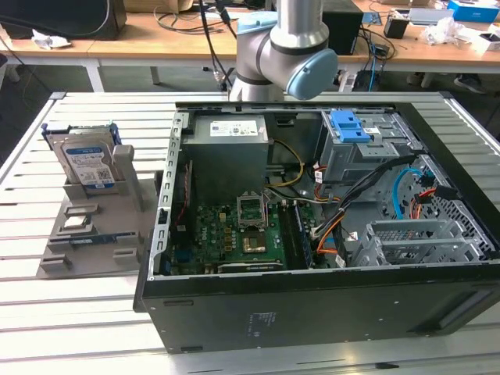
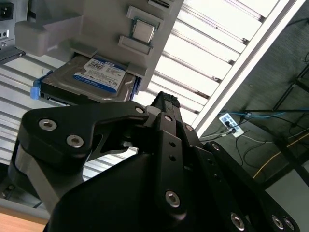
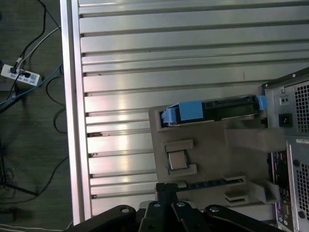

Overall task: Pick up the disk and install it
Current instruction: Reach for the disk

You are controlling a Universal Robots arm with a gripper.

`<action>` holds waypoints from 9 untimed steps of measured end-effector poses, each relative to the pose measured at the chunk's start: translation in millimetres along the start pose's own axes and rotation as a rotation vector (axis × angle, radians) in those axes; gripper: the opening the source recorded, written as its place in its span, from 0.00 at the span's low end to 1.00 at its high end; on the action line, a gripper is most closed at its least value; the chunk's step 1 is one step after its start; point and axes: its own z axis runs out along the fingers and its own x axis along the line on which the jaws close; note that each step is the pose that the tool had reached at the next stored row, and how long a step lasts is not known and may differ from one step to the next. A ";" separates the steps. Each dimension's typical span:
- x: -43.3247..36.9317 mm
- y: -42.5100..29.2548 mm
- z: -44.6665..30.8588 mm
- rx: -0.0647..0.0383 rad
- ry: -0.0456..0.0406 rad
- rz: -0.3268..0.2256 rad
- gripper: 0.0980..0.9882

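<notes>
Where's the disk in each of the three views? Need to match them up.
Exterior view: the disk stands upright in the grey holder at the exterior view's left.
Second wrist view: the disk shows its label face, slotted in the holder.
First wrist view: the disk is seen edge-on in the holder's slot, with blue rails at both ends.
Shared landmark: the square chip seated in the holder.

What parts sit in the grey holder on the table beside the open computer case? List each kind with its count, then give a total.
disk: 1
processor chip: 1
memory stick: 1
Total: 3
</notes>
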 end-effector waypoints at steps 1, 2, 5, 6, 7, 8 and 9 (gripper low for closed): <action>1.9 -0.1 -0.1 0.000 0.0000 0.000 0.01; 4.1 -0.3 -0.1 0.000 0.0000 0.000 0.01; 9.2 -0.6 -0.2 0.000 0.0000 0.000 0.01; 11.1 -0.8 -0.2 0.000 -0.0001 0.000 0.01; 12.9 -0.9 -0.3 0.000 0.0000 0.000 0.01; 15.2 -1.1 -0.4 0.000 0.0000 0.000 0.01; 17.0 -1.2 -0.4 0.000 0.0000 0.000 0.01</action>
